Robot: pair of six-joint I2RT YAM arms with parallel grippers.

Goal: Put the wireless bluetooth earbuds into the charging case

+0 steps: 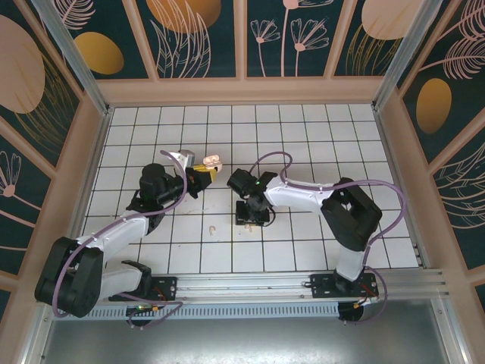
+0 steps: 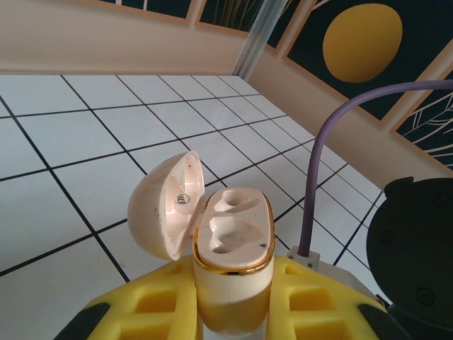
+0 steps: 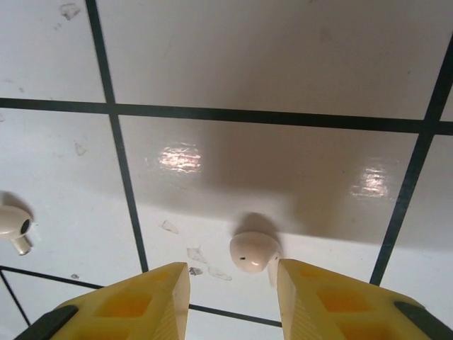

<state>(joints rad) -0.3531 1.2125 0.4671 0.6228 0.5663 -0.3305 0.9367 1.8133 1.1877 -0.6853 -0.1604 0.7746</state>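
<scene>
The charging case (image 2: 232,244) is pale cream with a gold rim. It stands upright with its lid (image 2: 164,209) swung open to the left and both sockets empty. My left gripper (image 2: 232,312) is shut on its lower body, and the case (image 1: 211,161) is held above the tiles left of centre. My right gripper (image 3: 233,294) is open, low over the floor. One small whitish earbud (image 3: 253,251) lies between its yellow fingers, close to the right finger (image 3: 318,297). A second earbud (image 3: 14,227) lies further left on the tile, and it is also visible as the earbud (image 1: 213,228) in the top view.
The floor is white tile with dark grid lines (image 1: 303,136), enclosed by tan walls (image 1: 242,91). The right arm's purple cable (image 2: 318,177) and black body (image 2: 417,255) sit just right of the case. A few small scuffs (image 3: 205,255) mark the tile beside the nearer earbud.
</scene>
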